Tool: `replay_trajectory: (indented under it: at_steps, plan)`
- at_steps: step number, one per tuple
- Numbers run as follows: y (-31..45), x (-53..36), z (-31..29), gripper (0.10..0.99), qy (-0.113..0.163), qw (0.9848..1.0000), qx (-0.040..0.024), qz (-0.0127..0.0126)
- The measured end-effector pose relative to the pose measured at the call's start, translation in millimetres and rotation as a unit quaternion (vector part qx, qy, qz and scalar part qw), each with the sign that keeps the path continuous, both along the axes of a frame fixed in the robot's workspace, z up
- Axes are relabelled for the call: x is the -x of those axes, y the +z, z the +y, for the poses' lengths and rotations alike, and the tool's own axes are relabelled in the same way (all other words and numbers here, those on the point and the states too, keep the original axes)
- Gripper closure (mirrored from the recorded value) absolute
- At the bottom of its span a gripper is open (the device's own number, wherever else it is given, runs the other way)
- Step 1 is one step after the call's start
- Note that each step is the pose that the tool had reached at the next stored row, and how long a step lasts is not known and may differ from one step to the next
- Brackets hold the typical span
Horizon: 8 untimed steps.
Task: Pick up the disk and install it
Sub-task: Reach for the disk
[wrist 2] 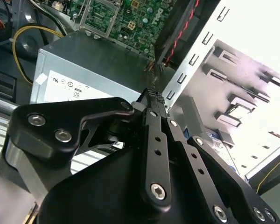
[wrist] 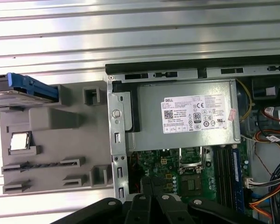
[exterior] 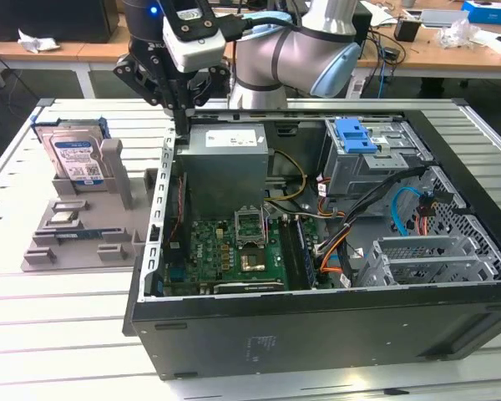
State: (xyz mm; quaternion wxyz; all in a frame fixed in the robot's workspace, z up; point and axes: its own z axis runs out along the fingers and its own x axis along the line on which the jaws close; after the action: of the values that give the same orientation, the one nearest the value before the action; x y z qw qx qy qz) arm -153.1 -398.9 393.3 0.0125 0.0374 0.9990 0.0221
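The disk [exterior: 77, 159], a silver drive with a blue-and-white label and a blue frame, leans upright at the back of a grey holder [exterior: 83, 225] on the exterior view's left. In the first wrist view the disk [wrist: 23, 86] shows edge-on at one end of the holder [wrist: 51, 116]. My gripper [exterior: 182, 117] hangs over the open computer case's rear left corner, to the right of the disk and apart from it. Its black fingers are shut together with nothing between them, and in the second wrist view the gripper [wrist 2: 153, 96] points down at the case wall.
The open computer case [exterior: 317, 334] lies on a slatted metal table [exterior: 58, 334]. Inside it are a grey power supply box [exterior: 225, 167], a green motherboard [exterior: 234, 251], cables and a drive cage holding a bare blue bracket [exterior: 355, 135]. A small chip [exterior: 63, 217] rests in the holder.
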Motion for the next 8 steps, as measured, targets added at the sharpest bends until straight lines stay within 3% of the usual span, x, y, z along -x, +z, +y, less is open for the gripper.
replay_trajectory:
  at_steps: [8]
  plan:
    - [-0.1,25.8,0.0,0.984,0.000,1.0000,0.0000,0.0000]
